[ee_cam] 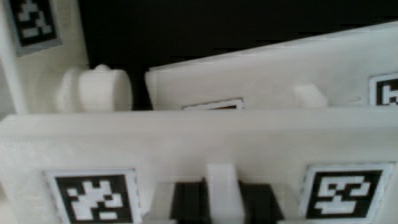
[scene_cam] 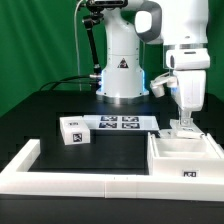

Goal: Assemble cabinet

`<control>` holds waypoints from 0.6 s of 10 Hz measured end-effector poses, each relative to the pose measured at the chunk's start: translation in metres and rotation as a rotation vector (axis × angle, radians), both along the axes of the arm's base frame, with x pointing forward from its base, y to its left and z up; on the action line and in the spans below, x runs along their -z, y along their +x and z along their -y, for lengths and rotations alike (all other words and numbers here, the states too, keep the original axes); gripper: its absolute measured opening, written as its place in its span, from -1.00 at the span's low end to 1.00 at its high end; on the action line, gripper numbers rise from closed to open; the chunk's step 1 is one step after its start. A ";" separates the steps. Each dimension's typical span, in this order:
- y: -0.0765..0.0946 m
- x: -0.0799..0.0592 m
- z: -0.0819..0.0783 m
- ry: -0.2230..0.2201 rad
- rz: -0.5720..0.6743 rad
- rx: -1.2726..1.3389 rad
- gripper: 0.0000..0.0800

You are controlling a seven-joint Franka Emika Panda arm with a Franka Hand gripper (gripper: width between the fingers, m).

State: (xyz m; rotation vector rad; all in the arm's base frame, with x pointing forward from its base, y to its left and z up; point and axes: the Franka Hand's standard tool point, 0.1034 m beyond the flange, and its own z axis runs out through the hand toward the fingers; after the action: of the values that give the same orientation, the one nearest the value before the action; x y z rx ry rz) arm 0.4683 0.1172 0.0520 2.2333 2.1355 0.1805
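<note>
Cabinet (ee_cam: 196, 150) panel, tagged, fills the wrist view. On the black surface (scene_cam: 40, 115) the cabinet (scene_cam: 165, 150) stands at the exterior view's right, just behind the low wall (scene_cam: 90, 182). Jaws reach down into it, astride a thin white rib; they pinch it. Marker board (scene_cam: 118, 123) and tagged block (scene_cam: 72, 130) lie leftward.

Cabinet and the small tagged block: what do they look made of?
The cabinet looks like matte white plastic: uniform opaque white, thick walls, rounded edges. The small tagged block looks the same plastic; its black-and-white tag is probably a flat printed label, too small to confirm.
</note>
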 end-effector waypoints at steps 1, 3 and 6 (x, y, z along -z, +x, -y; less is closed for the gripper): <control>-0.001 0.000 -0.002 0.000 0.000 -0.005 -0.82; 0.007 -0.004 -0.005 -0.003 0.006 -0.005 -0.82; 0.011 -0.003 0.005 -0.014 -0.007 0.004 -0.82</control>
State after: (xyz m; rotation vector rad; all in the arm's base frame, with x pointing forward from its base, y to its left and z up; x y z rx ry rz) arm 0.4791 0.1126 0.0550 2.2333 2.1293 0.1573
